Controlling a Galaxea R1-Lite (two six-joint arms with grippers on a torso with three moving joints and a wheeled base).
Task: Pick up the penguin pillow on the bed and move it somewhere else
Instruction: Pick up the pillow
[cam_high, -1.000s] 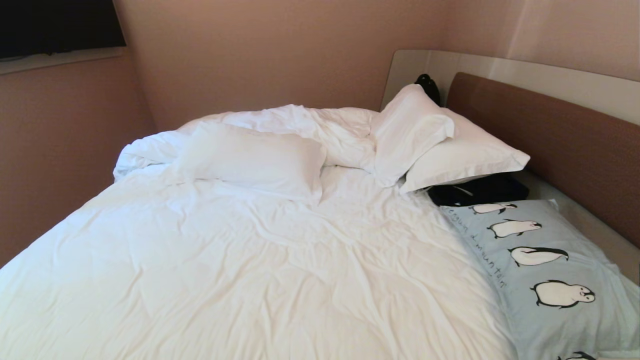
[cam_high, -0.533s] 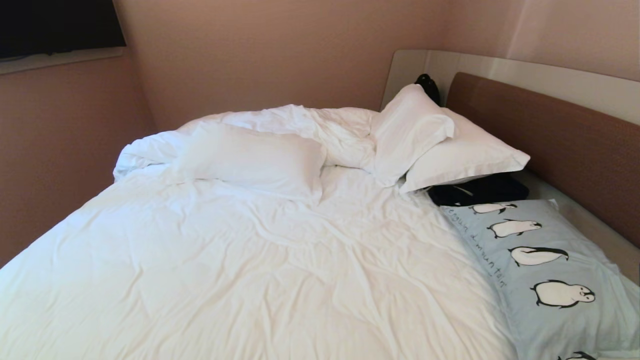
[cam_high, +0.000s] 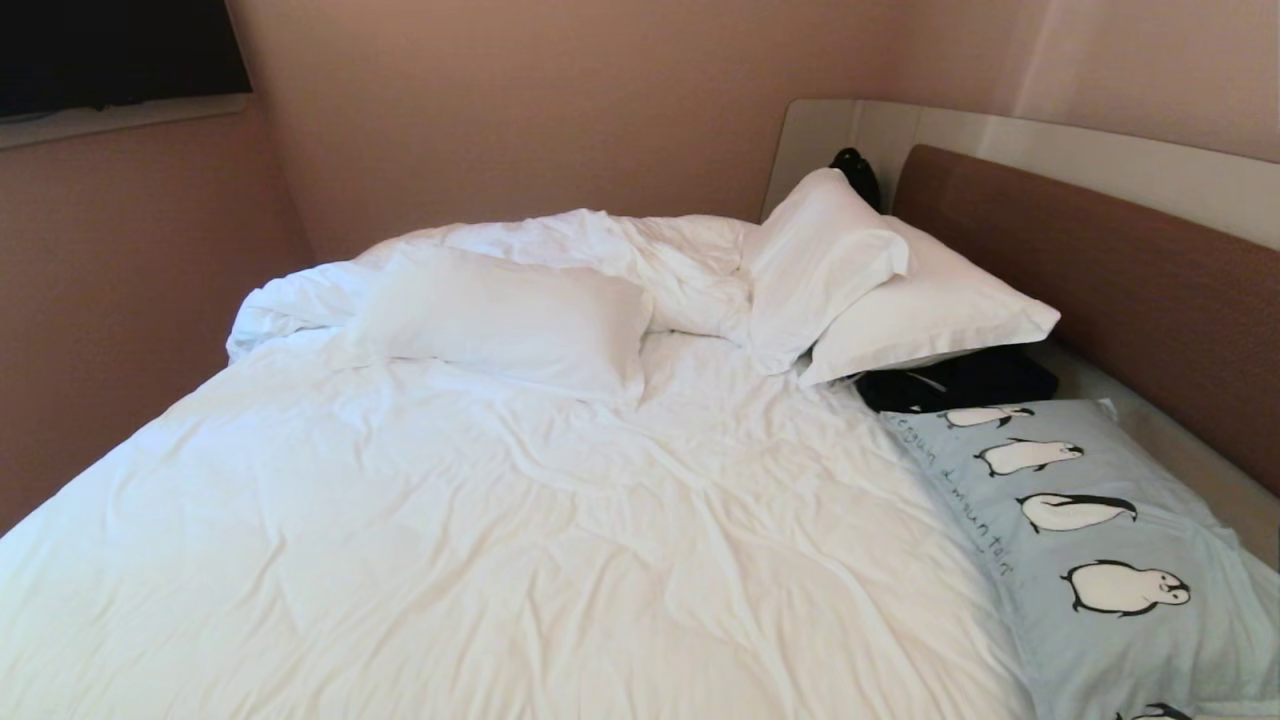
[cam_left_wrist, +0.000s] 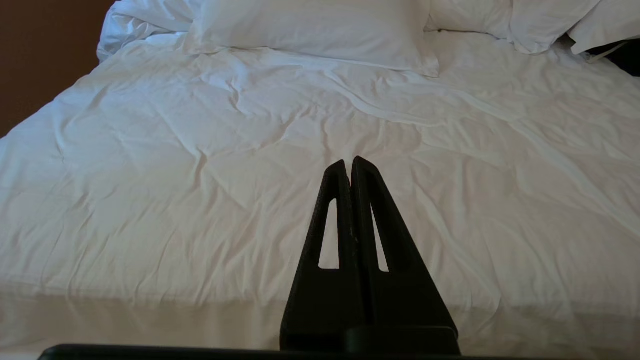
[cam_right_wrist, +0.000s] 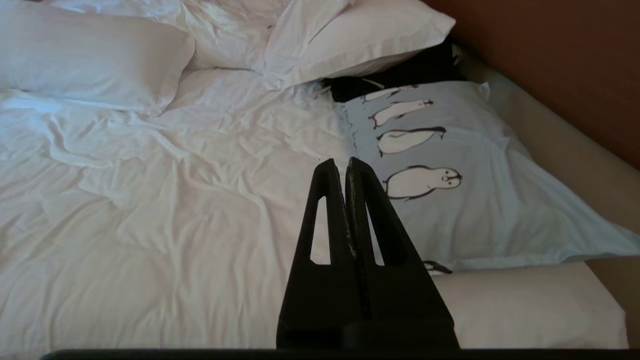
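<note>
Change since a second ago: in the head view nothing differs; the bedding, the pillows and the dark item lie just as they did, and neither arm shows there.
Writing: a line of dark handwriting-style text runs along the left edge of the penguin pillow (cam_high: 1100, 540); "mountain" can be made out, the word before it is only partly legible. No brand or label is readable anywhere.
Penguin pillow: pale blue, with a row of black-and-white penguins, lying flat at the near right of the bed (cam_high: 500, 540), alongside the brown headboard (cam_high: 1100, 270). Its near end runs out of the head view.
Dark item (cam_high: 955, 380): a black bundle just beyond the far end of the penguin pillow, tucked under the white pillows (cam_high: 880, 290) stacked at the far right.
Lone white pillow (cam_high: 500, 320): far left of centre, against the bunched duvet (cam_high: 640, 250).
Right gripper (cam_right_wrist: 346, 162): jaws pressed together with nothing between them, held above the sheet just left of the penguin pillow, not touching it.
Left gripper (cam_left_wrist: 350, 161): jaws closed tip to tip, empty, hanging over the near edge of the bed, well apart from the penguin pillow.
Wall: a dark screen (cam_high: 120, 50) at the far left.
</note>
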